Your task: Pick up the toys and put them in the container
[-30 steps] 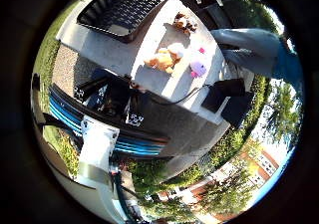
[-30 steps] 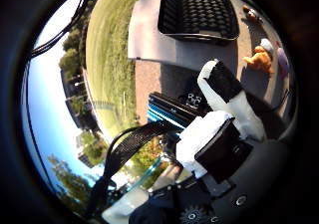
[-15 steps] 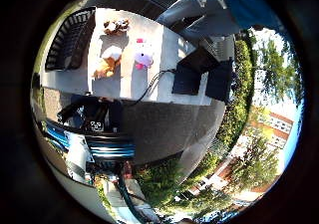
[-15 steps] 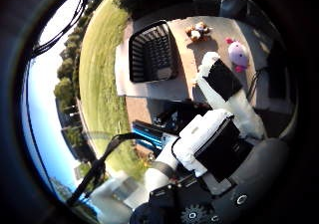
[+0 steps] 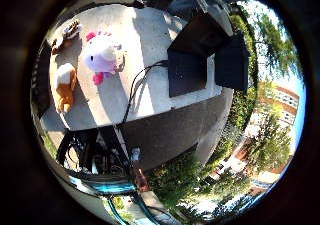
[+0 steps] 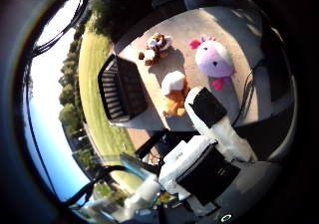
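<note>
Three plush toys lie on a pale table top (image 6: 234, 30): a pink and white one (image 6: 211, 58), a tan and orange one (image 6: 174, 90) and a small brown and white one (image 6: 153, 48). The black mesh container (image 6: 122, 88) stands on the table beside the tan toy. My hand (image 6: 209, 134) hangs above the table, away from the toys, and one white and black finger reaches out straight near the tan toy. The little finger side palm view shows the pink toy (image 5: 100, 53), the tan toy (image 5: 65, 85) and the brown toy (image 5: 68, 30).
Two black flat boxes (image 5: 195, 60) stand on the table's far part, away from the toys. The table's edge (image 5: 170, 110) drops to dark paving. The arm's base with blue and black parts (image 5: 100, 165) is beside the table. Grass (image 6: 90, 75) lies beyond the container.
The camera has swung and come nearer to the table. The toys fill more of both views now. The toys and container lie as before.
</note>
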Robot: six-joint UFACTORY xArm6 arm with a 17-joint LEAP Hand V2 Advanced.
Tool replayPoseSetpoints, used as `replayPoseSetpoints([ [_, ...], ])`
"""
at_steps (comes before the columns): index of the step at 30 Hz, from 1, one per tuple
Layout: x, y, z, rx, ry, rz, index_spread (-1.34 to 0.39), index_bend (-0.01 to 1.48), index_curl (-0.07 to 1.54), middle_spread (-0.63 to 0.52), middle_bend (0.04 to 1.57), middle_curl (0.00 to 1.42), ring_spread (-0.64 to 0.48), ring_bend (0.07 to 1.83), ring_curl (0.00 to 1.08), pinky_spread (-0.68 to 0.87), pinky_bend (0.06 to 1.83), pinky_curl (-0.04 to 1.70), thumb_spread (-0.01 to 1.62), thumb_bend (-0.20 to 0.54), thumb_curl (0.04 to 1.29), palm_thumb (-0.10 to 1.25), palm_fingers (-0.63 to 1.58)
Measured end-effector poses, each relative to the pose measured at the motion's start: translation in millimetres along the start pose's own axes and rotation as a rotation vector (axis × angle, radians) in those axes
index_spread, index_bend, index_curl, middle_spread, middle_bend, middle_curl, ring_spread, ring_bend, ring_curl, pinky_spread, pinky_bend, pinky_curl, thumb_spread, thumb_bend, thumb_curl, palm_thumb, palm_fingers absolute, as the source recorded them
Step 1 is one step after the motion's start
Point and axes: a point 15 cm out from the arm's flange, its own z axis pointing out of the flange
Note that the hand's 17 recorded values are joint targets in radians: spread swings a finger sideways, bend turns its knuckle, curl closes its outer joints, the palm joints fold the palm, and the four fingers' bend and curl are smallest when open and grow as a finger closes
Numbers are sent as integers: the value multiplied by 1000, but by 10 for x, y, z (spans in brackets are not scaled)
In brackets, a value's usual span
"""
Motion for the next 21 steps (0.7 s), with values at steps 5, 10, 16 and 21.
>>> replayPoseSetpoints([
  [5,44,-225,631,5,-2,-2,-111,154,234,45,186,355,260,421,350,422,571,235,1210,-27,360,546,181],
  [10,55,-397,1022,-14,-3,-14,-111,155,235,44,185,357,257,425,348,423,574,229,1202,-27,357,533,179],
  [16,38,-557,1291,-24,-1,-23,-102,168,246,40,193,362,256,420,343,415,540,213,1194,-20,360,551,197],
  [21,37,-583,1502,-55,25,-41,-80,196,267,23,201,369,261,438,342,412,488,188,1180,-15,369,600,312],
])
